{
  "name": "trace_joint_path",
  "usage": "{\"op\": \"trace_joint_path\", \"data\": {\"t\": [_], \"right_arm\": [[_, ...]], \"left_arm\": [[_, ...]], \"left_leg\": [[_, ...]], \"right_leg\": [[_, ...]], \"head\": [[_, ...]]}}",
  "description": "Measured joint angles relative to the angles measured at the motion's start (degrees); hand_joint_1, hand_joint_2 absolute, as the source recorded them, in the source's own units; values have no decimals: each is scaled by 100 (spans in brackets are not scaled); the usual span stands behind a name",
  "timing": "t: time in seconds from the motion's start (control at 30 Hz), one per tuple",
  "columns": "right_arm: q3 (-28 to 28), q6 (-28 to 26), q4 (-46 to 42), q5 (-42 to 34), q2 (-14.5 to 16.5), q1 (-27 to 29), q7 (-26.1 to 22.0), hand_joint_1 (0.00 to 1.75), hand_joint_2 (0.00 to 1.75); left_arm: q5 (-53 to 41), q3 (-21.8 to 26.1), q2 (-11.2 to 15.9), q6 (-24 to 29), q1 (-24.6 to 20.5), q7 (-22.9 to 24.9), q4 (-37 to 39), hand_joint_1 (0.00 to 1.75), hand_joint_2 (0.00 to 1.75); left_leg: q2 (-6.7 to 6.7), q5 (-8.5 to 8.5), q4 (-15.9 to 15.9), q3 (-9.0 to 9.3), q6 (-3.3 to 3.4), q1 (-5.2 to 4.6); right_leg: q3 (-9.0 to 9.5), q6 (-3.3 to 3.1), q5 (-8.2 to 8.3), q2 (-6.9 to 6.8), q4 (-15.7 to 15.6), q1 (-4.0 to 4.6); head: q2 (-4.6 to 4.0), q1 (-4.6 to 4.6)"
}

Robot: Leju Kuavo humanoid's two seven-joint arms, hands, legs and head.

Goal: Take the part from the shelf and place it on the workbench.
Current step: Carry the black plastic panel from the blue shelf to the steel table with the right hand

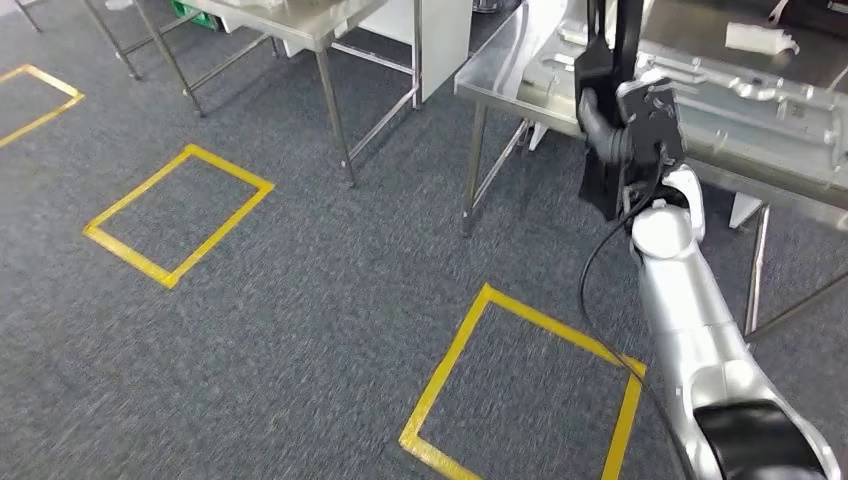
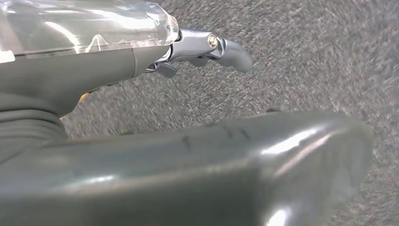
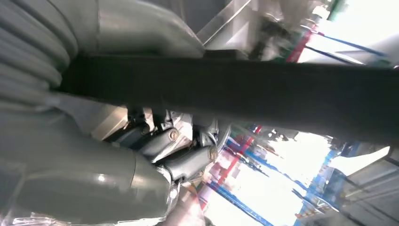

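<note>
In the head view my right hand [image 1: 622, 128] is raised at the front edge of the steel workbench [image 1: 500, 75] and grips a long black part [image 1: 603, 62], which stands roughly upright with its lower end hanging below the hand. Close up in the right wrist view, the black part [image 3: 263, 94] runs as a dark bar across my right hand [image 3: 94, 183], whose fingers [image 3: 188, 162] curl under it. My left hand [image 2: 94, 75] hangs over grey carpet with a finger [image 2: 233, 51] stretched out and nothing in it.
A large pressed metal panel [image 1: 770, 105] and a white cloth [image 1: 760, 40] lie on the workbench. A second steel table [image 1: 300, 22] stands at the back left. Yellow tape squares [image 1: 180, 215] [image 1: 530, 390] mark the carpet.
</note>
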Motion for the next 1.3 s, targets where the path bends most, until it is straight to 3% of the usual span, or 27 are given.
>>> {"op": "trace_joint_path", "data": {"t": [0.07, 0.13, 0.17, 0.23, 0.27, 0.3, 0.33, 0.37, 0.43, 0.47, 0.5, 0.57, 0.63, 0.7, 0.77, 0.8, 0.83, 0.87, 0.93, 1.0, 1.07, 1.13, 1.17, 1.23, 1.3], "right_arm": [[-24, 33, -121, -64, -74, -33, -18, 175, 175], [-52, 35, -206, -98, -120, -95, -41, 175, 175], [-59, 37, -218, -109, -129, -94, -47, 175, 175], [-58, 50, -222, -116, -131, -43, -51, 175, 175], [-57, 54, -222, -115, -132, -19, -50, 175, 175], [-56, 58, -223, -114, -134, -4, -50, 175, 175], [-57, 56, -223, -113, -136, 3, -50, 175, 175], [-57, 54, -223, -115, -138, 8, -49, 175, 175], [-57, 54, -218, -117, -140, 22, -49, 175, 175], [-56, 54, -213, -118, -140, 31, -48, 175, 175], [-56, 54, -209, -118, -141, 38, -48, 175, 175], [-64, 57, -216, -118, -182, 18, -46, 175, 175], [-81, 67, -230, -123, -263, -67, -51, 175, 175], [-87, 108, -225, -136, -308, -177, -55, 175, 175], [-79, 158, -197, -179, -334, -252, -42, 175, 175], [-70, 178, -174, -215, -362, -285, -25, 175, 175], [-61, 200, -146, -269, -405, -329, -3, 175, 175], [-50, 225, -114, -329, -458, -391, 17, 175, 175], [-28, 274, -40, -448, -569, -563, 36, 175, 175], [-4, 307, 33, -535, -651, -708, 36, 175, 175], [25, 323, 93, -578, -714, -773, 38, 175, 175], [61, 278, 143, -591, -758, -820, 46, 175, 175], [83, 206, 161, -577, -768, -840, 57, 175, 175], [137, 19, 188, -533, -776, -848, 91, 175, 175], [184, -107, 201, -511, -795, -796, 123, 175, 175]], "left_arm": [[-20, 1, 2, -40, -42, -17, -1, 0, 0], [-30, -1, -14, -63, -73, -26, -1, 0, 0], [-35, -1, -22, -64, -83, -26, 0, 0, 0], [-42, -2, -30, -62, -93, -27, 0, 0, 0], [-41, -2, -30, -61, -94, -27, 0, 0, 0], [-40, -1, -29, -60, -93, -27, 0, 0, 0], [-39, -1, -28, -60, -91, -27, 0, 0, 0], [-39, 0, -28, -60, -88, -27, 0, 0, 0], [-34, 2, -24, -60, -64, -25, 1, 0, 0], [-30, 3, -18, -61, -56, -24, 2, 0, 0], [-25, 4, -12, -62, -47, -19, 2, 0, 0], [-24, 5, -11, -73, -68, -10, 2, 0, 0], [-36, 5, -25, -93, -102, -5, 2, 0, 0], [-57, 5, -32, -129, -117, -3, 2, 0, 0], [-91, 5, -32, -175, -122, -1, 2, 0, 0], [-110, 5, -32, -198, -124, 1, 2, 0, 0], [-130, 5, -32, -219, -125, 3, 2, 0, 0], [-145, 5, -32, -240, -126, 5, 2, 0, 0], [-167, 6, -31, -268, -126, 7, 2, 0, 0], [-179, 8, -28, -274, -130, 1, 2, 0, 0], [-185, 11, -25, -279, -138, -7, 1, 0, 0], [-194, 15, -16, -287, -148, -10, 1, 0, 0], [-207, 17, -14, -303, -148, -11, 1, 0, 0], [-233, 25, -12, -350, -140, -9, 2, 0, 0], [-250, 41, -9, -383, -129, -4, 2, 0, 0]], "left_leg": [[36, 40, 361, -121, -83, 28], [26, 217, 1200, -570, -165, 70], [13, 186, 1654, -858, -207, 95], [5, -234, 2247, -1381, -275, 126], [6, -493, 2334, -1574, -287, 133], [4, -632, 2276, -1715, -287, 136], [-8, -570, 2085, -1797, -273, 137], [-44, -309, 1789, -1830, -248, 134], [-280, 478, 1073, -1855, -155, 118], [-409, 743, 835, -1859, -100, 105], [-500, 894, 705, -1862, -51, 94], [-461, 945, 676, -1815, 14, 97], [-323, 978, 650, -1755, 70, 124], [-176, 962, 640, -1716, 121, 127], [-23, 926, 653, -1698, 137, 119], [48, 903, 666, -1687, 134, 118], [117, 874, 687, -1674, 126, 118], [181, 839, 717, -1659, 114, 118], [294, 758, 791, -1630, 73, 93], [390, 696, 831, -1601, 19, 58], [489, 660, 828, -1563, -38, 50], [383, 547, 956, -1591, -102, 72], [264, 412, 1181, -1690, -127, 86], [59, 54, 1962, -2070, -143, 103], [21, -79, 2579, -2418, -138, 104]], "right_leg": [[17, -120, -172, 120, 132, 29], [139, -199, -306, 223, 121, 2], [225, -222, -362, 283, 92, -8], [393, -237, -481, 414, 64, -20], [466, -231, -537, 485, 61, -33], [533, -218, -591, 560, 61, -49], [595, -200, -636, 634, 61, -63], [648, -181, -677, 705, 59, -74], [713, -130, -740, 849, 71, -89], [723, -92, -779, 924, 85, -87], [729, -53, -820, 1001, 102, -85], [744, 23, -892, 1107, 129, -68], [686, 84, -1032, 848, 321, -40], [399, 141, -1374, 456, 928, -34], [21, 187, -1663, 333, 1635, -67], [-69, 206, -1663, 313, 1782, -85], [-40, 222, -1543, 289, 1698, -100], [104, 231, -1338, 237, 1397, -111], [483, 214, -983, -25, 620, -96], [641, 160, -890, -155, 283, -61], [633, 98, -888, -16, 289, -54], [638, 32, -873, 93, 273, -80], [644, -9, -872, 134, 264, -95], [648, -72, -898, 221, 262, -85], [678, -96, -944, 323, 263, -60]], "head": [[0, -6], [0, -5], [0, -8], [0, -10], [0, -10], [0, -10], [0, -10], [0, -9], [0, -9], [0, -9], [0, -10], [0, -9], [0, -6], [0, -4], [0, -3], [0, -3], [0, -3], [0, -3], [0, -4], [0, -4], [0, -4], [0, -5], [0, -5], [0, -8], [0, -8]]}}
